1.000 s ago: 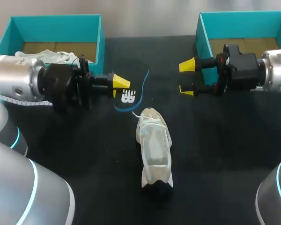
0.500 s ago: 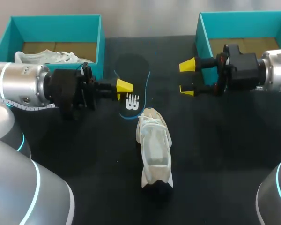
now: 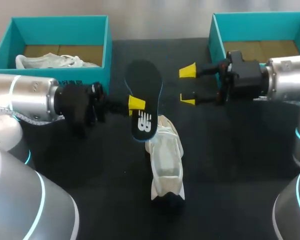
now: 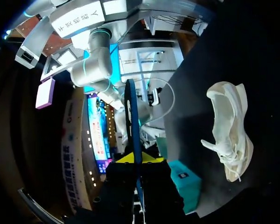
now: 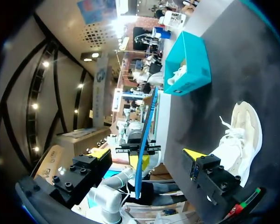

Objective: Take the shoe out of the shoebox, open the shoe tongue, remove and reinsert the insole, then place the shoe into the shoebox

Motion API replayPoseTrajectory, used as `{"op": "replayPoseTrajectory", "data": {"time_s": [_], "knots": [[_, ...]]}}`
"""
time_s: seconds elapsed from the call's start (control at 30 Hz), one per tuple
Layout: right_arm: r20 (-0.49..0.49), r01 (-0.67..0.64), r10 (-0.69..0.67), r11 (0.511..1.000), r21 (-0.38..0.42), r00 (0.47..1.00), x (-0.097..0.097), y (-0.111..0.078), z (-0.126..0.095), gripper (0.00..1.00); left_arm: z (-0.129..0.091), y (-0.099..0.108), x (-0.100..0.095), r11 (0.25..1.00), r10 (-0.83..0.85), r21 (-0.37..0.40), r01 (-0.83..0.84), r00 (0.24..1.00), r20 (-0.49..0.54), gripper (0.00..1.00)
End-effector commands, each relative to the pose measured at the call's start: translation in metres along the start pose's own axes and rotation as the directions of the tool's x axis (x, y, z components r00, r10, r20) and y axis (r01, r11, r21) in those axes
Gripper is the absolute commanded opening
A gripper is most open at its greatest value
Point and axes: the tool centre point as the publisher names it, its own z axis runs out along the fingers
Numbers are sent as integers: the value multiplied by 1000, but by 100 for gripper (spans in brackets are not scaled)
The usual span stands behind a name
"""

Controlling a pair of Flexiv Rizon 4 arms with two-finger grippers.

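Head view: the left hand [image 3: 136, 103] is closed on a black insole [image 3: 146, 87], its yellow fingers pinching it from both sides near the middle (the left wrist view shows the insole edge-on between them). The insole hangs above the black worktop [image 3: 230, 150]. Its logo end lies over the far end of the white shoe [image 3: 166, 160], and whether the two touch cannot be told. The shoe lies lengthwise on the worktop between the two arms, outside both boxes, with its laces loose. The right hand [image 3: 188, 85] is spread wide — yellow tips well apart, nothing between them — and sits just beside the insole, in front of the right teal shoebox [image 3: 260, 27]. The left teal shoebox [image 3: 65, 32], behind the left arm, holds a second white shoe [image 3: 50, 61].
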Motion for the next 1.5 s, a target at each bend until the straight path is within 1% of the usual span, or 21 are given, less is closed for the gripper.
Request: {"op": "replayPoseTrajectory", "data": {"time_s": [0.03,0.1,0.13,0.43,0.5,0.57,0.63,0.83,1.03,1.07,1.1,1.13,1.17,1.2,1.23,1.3,1.37,1.5], "knots": [[-7,-8,8,1000,-7,1000,-5,-1,28,100,2,0,6,1000,13,3,-13,1000,4,0],[7,-47,47,999,4,999,-7,-3,32,100,2,0,9,1000,17,3,-17,1000,6,0],[28,-63,63,998,2,998,-7,-5,29,100,2,0,10,1000,17,2,-17,1000,7,0],[28,-63,63,998,2,998,-7,-5,29,100,8,3,17,999,33,-15,-33,999,-15,0],[44,-62,61,998,28,997,-9,-2,38,100,9,4,18,999,27,-19,-27,999,-17,0],[34,-45,43,998,51,998,-11,1,46,100,9,4,19,1000,22,-20,-22,1000,-17,0],[40,-60,58,996,68,998,-16,2,51,100,10,5,19,1000,20,-21,-20,1000,-17,0],[20,-60,58,993,98,998,-22,3,60,100,15,4,25,997,73,-29,-75,995,-63,0],[14,-58,57,992,111,998,-23,1,65,100,18,7,29,997,69,-41,-71,996,-56,0],[15,-58,57,992,113,998,-23,1,66,94,19,8,30,997,68,-43,-71,996,-58,0],[15,-58,56,992,115,998,-23,0,67,90,19,8,31,997,68,-44,-71,996,-59,0],[16,-57,56,992,117,998,-22,0,67,84,19,9,31,996,68,-48,-71,996,-62,0],[16,-57,55,991,117,998,-22,-1,67,76,19,10,32,996,67,-50,-70,996,-63,0],[16,-57,55,992,117,998,-22,-2,67,67,19,11,32,996,66,-51,-70,996,-64,0],[16,-57,55,991,117,998,-22,-2,67,60,19,11,33,996,65,-55,-68,996,-66,0],[15,-55,54,991,118,998,-23,-4,68,56,18,12,34,996,63,-60,-67,996,-68,0],[11,-54,53,992,117,999,-23,-6,68,50,18,13,35,996,60,-67,-65,996,-68,0],[5,-54,54,993,107,999,-25,-10,69,45,16,15,37,995,59,-82,-65,996,-71,0]]}}
